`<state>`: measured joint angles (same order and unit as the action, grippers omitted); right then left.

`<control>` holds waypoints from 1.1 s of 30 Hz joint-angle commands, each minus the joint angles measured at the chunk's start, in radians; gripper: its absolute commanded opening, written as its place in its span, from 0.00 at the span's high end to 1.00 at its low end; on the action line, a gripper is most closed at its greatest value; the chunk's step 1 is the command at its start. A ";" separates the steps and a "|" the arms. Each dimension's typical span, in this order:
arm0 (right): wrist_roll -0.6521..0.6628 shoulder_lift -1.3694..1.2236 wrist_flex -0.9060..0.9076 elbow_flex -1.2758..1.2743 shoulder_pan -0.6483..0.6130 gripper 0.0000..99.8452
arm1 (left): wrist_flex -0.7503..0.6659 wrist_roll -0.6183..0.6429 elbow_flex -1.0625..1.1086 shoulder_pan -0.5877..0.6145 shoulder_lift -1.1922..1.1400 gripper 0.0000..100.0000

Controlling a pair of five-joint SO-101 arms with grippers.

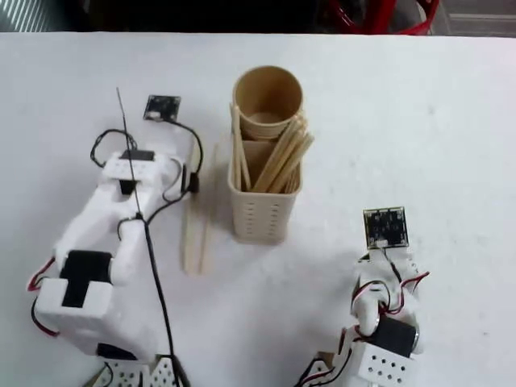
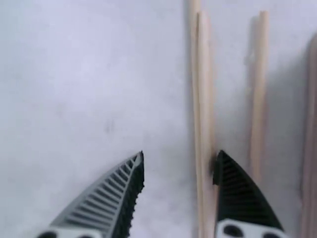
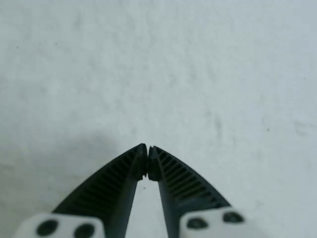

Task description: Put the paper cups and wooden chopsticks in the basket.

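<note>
My left gripper (image 2: 180, 159), fingers spread, hangs over pale wooden chopsticks (image 2: 200, 99) lying on the white table (image 1: 427, 121) beside the beige perforated basket (image 1: 260, 214) holding tan paper cups (image 1: 268, 95). My right gripper (image 3: 148, 162) rests with fingers pressed together.

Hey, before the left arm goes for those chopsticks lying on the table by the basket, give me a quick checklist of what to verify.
1. Left end effector open: ok.
2. Loose chopsticks lined up with it: not ok; at least two lie inside the gap, hard against one side, and another lies outside.
3. Left end effector low enough to close: cannot tell.
4. Right end effector out of the way: ok; shut over bare table, apart from the basket.
5. Basket upright: ok.
6. Room left in the basket: cannot tell; paper cups and many chopsticks already crowd it.
</note>
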<state>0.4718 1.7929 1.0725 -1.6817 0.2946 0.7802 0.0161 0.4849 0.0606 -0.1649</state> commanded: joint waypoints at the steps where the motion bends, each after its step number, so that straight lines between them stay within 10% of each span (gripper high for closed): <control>1: 0.002 0.002 0.005 -0.009 0.008 0.98 | 0.002 -0.011 -0.049 0.033 0.007 0.77; 33: 0.002 0.002 0.005 -0.009 0.008 0.98 | 0.006 -0.011 -0.038 0.082 0.062 0.77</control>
<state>0.4718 1.7929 1.0725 -1.6817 0.2946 0.7802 0.0161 0.4833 0.1450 -0.1573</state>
